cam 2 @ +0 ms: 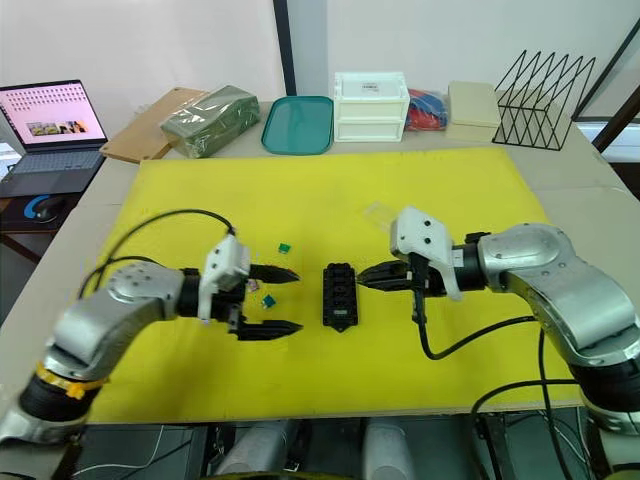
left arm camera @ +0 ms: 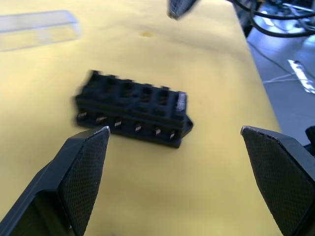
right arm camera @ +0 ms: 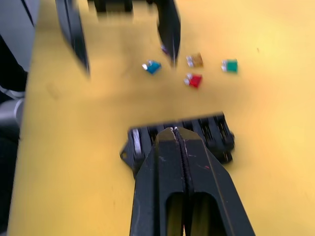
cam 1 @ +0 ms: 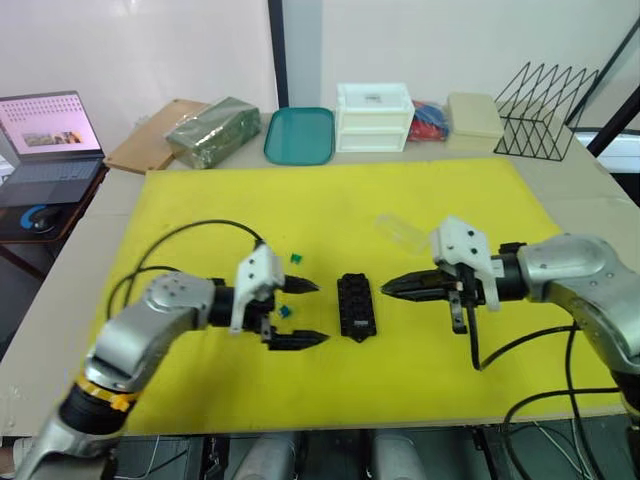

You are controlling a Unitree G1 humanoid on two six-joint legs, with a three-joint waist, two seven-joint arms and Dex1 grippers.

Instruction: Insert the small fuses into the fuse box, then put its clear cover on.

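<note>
So the small black rectangular plastic fuse box (cam 1: 357, 307) with its two rows of slots sits on the yellow mat (cam 1: 340, 210), right between the two grippers. Left gripper (cam 1: 303, 313) is beside it with its black fingers spread wide, nothing in them. Right gripper (cam 1: 389, 288) has its fingers pinched together, tips just beside the box's other side; can't see anything held. The tiny translucent blade fuses are loose on the mat around the left gripper's fingers: teal (right arm camera: 152, 67), amber (right arm camera: 195, 60), red (right arm camera: 194, 80) and green (right arm camera: 230, 65). Further back, the clear colourless plastic cover (cam 1: 403, 232) lies flat on the mat, apart from the box. Past the mat's far edge there's a teal tray (cam 1: 299, 135) beside a white drawer unit (cam 1: 374, 117).
</note>
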